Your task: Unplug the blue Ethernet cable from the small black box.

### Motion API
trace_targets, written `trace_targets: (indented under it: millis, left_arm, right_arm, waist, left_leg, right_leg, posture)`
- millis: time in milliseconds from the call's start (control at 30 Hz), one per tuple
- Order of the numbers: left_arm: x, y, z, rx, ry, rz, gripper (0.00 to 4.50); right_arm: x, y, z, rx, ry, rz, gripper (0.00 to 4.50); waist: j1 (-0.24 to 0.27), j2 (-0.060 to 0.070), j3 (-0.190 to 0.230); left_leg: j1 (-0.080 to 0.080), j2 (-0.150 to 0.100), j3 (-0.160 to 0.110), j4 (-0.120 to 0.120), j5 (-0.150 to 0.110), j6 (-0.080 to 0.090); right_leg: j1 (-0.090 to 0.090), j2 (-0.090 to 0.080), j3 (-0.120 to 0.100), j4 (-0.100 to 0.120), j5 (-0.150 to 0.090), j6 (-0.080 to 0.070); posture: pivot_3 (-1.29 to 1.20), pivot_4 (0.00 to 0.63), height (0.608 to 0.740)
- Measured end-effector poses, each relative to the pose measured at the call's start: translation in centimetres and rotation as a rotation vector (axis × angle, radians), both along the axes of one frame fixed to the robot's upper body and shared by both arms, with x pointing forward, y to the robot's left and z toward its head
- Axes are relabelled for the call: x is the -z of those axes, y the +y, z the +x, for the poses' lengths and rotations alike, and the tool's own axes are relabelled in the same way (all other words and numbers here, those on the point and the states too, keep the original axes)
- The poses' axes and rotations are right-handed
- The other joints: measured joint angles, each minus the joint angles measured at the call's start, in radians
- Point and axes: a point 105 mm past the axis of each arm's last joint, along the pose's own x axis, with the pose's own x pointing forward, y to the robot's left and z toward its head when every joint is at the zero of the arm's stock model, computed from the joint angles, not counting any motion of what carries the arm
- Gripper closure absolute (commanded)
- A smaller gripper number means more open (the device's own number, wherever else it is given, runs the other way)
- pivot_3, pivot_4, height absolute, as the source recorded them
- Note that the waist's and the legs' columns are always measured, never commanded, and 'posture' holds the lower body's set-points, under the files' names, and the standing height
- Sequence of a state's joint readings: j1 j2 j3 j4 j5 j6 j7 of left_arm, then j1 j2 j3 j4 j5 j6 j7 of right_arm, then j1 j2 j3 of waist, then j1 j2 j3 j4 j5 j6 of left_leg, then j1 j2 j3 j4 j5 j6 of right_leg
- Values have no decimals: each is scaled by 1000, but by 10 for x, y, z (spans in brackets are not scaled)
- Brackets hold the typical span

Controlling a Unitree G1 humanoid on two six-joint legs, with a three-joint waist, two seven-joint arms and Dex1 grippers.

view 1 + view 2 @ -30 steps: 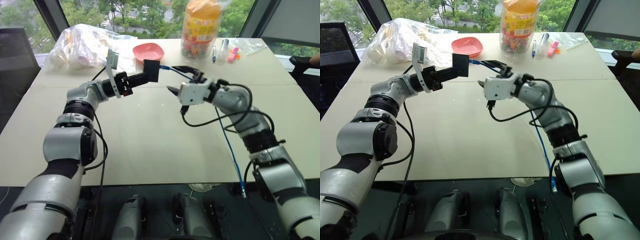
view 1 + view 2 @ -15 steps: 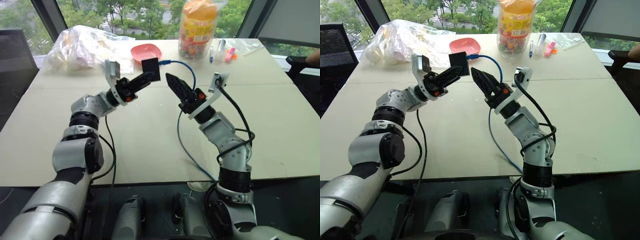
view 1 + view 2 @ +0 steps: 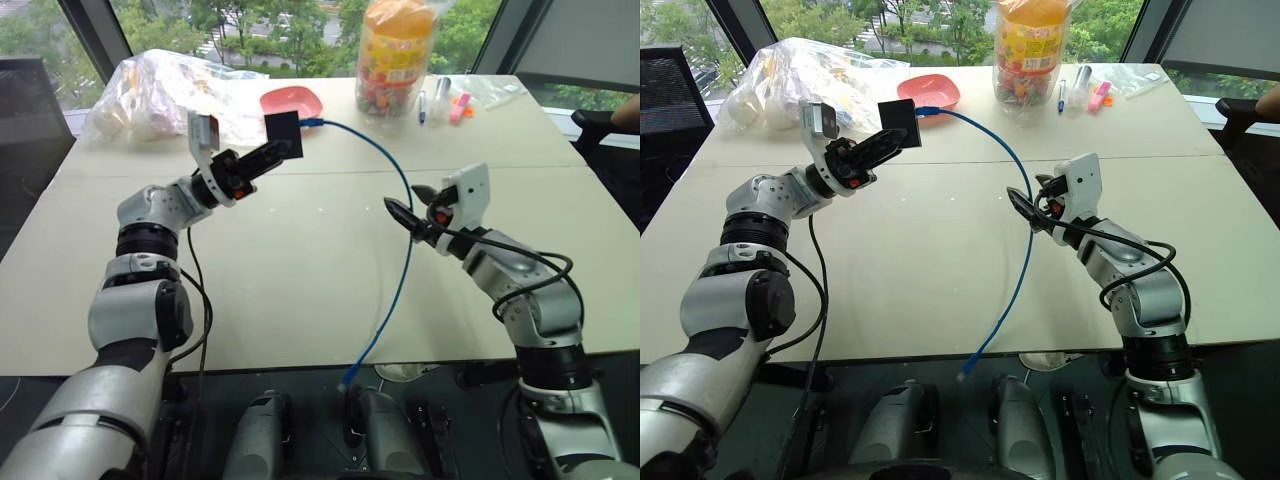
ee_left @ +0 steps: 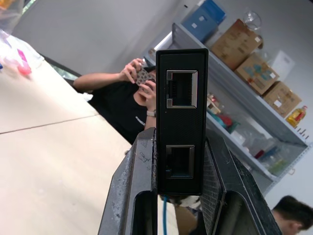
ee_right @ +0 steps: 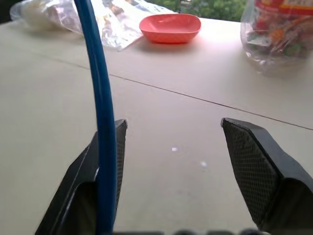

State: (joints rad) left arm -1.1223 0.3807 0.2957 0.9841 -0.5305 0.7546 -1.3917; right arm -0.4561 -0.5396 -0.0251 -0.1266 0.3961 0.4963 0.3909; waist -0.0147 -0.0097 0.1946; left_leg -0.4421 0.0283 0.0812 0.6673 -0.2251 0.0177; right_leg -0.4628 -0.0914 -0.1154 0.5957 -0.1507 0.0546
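Note:
My left gripper (image 3: 276,149) is shut on the small black box (image 3: 283,133) and holds it up above the far part of the table. In the left wrist view the box (image 4: 181,122) stands between the fingers, with two empty ports facing the camera. The blue Ethernet cable (image 3: 402,260) meets the box's far side, arcs over the table and hangs off the near edge. My right gripper (image 3: 409,202) is open beside the cable's arc, well away from the box. In the right wrist view the cable (image 5: 100,122) runs along one finger (image 5: 85,171) and is not clamped.
On the beige table (image 3: 300,290) at the back stand a red bowl (image 3: 292,101), a crumpled plastic bag (image 3: 165,90), a jar of sweets (image 3: 400,55) and some pens (image 3: 450,102). A person holding a phone (image 4: 122,93) shows behind the box.
My right gripper has swung down and away from the box toward the near right. The cable now hangs in a long loose arc. The left gripper still grips the box.

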Motion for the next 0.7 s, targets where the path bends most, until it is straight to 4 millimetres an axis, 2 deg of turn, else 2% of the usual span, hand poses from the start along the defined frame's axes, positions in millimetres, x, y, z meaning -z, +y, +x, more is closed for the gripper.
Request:
trace_targets:
  millis: [100,167,267,333,400,533,600,700]
  left_arm:
    - [1,0,1,-6,-11,15,4003]
    - [2,1,2,-24,-19,22,4003]
    - [7,2,6,-58,-7,33,4003]
    - [10,3,12,-105,2,45,4003]
    - [12,6,23,-203,19,43,4003]
    - [7,12,37,-327,31,24,4003]
    - [1,9,38,-323,13,20,4003]
    - [1,7,37,-309,6,17,4003]
  right_arm:
    - [-29,-3,2,1,-104,10,1326]
    - [-45,6,-1,-29,-157,89,1326]
    - [-57,22,-7,-80,-189,218,1326]
    - [-63,25,-11,-110,-192,289,1326]
    - [-62,32,-25,-207,-166,301,1326]
    - [-36,58,-60,-441,-1,216,1326]
    - [-31,63,-66,-475,38,186,1326]
    - [-36,57,-65,-455,23,175,1326]
  waist:
    - [-1,0,0]
    - [1,0,0]
    - [3,0,0]
    - [7,0,0]
    - [14,0,0]
    - [23,-1,0]
    - [26,-1,0]
    - [26,-1,0]
  left_leg:
    - [0,2,-1,0,0,0]
    - [0,3,-1,0,0,0]
    - [0,3,-1,0,0,0]
    - [0,3,-1,0,0,0]
    - [0,2,-1,1,0,0]
    - [-1,2,0,1,0,0]
    - [0,2,0,1,0,0]
    - [0,2,0,1,0,0]
  right_leg:
    - [0,2,0,0,0,0]
    - [0,4,0,1,0,0]
    - [0,4,0,1,0,-1]
    - [0,3,0,1,0,-1]
    - [1,2,0,0,0,0]
    - [0,1,0,-1,0,0]
    - [1,1,0,-1,0,-1]
    - [1,1,0,-1,0,-2]
  posture:
    - [0,150,740]
    - [0,150,740]
    - [0,150,740]
    - [0,150,740]
    - [0,150,740]
    - [0,150,740]
    - [0,150,740]
    - [0,150,740]
